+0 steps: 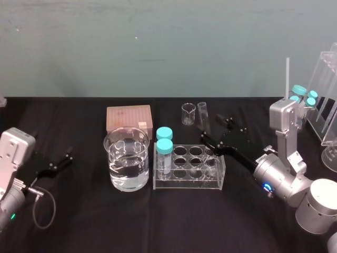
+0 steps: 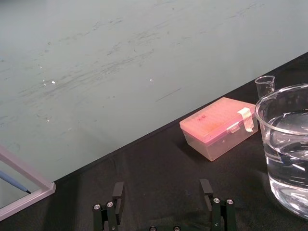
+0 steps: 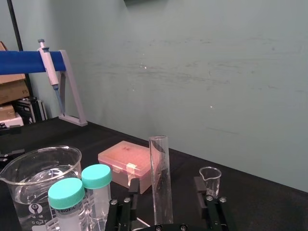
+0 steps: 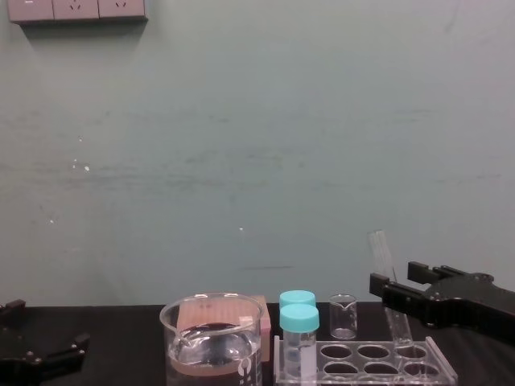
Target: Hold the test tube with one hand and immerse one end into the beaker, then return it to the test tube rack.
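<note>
Little writing can be read. The beaker [image 1: 113,153] has a white printed mark low on its wall, too small to make out. A strip of tape on the pink box [image 1: 129,118] shows no legible text.

The right gripper [image 3: 166,181] reaches in from the right over the right end of the rack [image 1: 184,184]. Its jaws are spread wide on either side of the test tube [image 3: 161,178]. The fingers [image 3: 134,187] stand apart from the glass and grip nothing. The tube stands tilted between them, with its lower end in a hole at that end of the rack and its open top well above the fingertips.

To the gripper's left the other rack holes are open. Two teal-capped vials [image 1: 164,150] stand at the far left end of the rack. They are between the tube and the beaker, which sits just beside the rack and is about half full of water [image 1: 128,171].

Beyond the gripper, near its far finger, stands a small beaker [image 1: 188,113]. The pink box lies further left, behind the big beaker. On the gripper's near side the black table [image 1: 158,221] is bare to its front edge. To its right is a clear stand [image 1: 326,95] with more teal-capped vials beside it.

The left gripper [image 2: 162,190] rests low at the far left, well apart from the beaker. Its jaws are wide and hold nothing, and bare cloth lies between it and the glass.
</note>
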Tool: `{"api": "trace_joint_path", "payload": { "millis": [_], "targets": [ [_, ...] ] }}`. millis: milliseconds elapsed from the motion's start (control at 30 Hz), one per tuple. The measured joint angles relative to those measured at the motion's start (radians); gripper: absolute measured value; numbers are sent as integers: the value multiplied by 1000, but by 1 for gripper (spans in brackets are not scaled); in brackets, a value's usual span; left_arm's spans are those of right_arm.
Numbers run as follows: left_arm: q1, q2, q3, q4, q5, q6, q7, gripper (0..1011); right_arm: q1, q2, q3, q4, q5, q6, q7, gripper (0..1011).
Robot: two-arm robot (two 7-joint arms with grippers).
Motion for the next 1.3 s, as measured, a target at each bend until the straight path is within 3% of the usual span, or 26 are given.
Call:
{"api": "trace_joint_path", "payload": {
  "millis": [233, 367, 500, 700, 1033, 1300],
  "targets": [
    [0, 0, 0, 0, 0, 0, 0, 1000, -13, 4, 21, -35, 13, -16, -2, 944],
    [0, 0, 0, 0, 0, 0, 0, 1000, -31, 12, 46, -82, 22, -33, -17, 1003],
    [0, 0, 0, 0, 0, 0, 0, 1000, -67, 26, 100, -143, 13, -60, -71, 1000],
    [0, 0, 0, 0, 0, 0, 0, 1000, -128, 34, 155, -160, -41, -39, -172, 1000],
    [0, 0, 0, 0, 0, 0, 0, 1000, -164, 14, 173, -111, -88, 21, -221, 1000],
    [0, 0, 0, 0, 0, 0, 0, 1000, -164, 12, 174, -107, -92, 25, -223, 1000]
  ]
}}
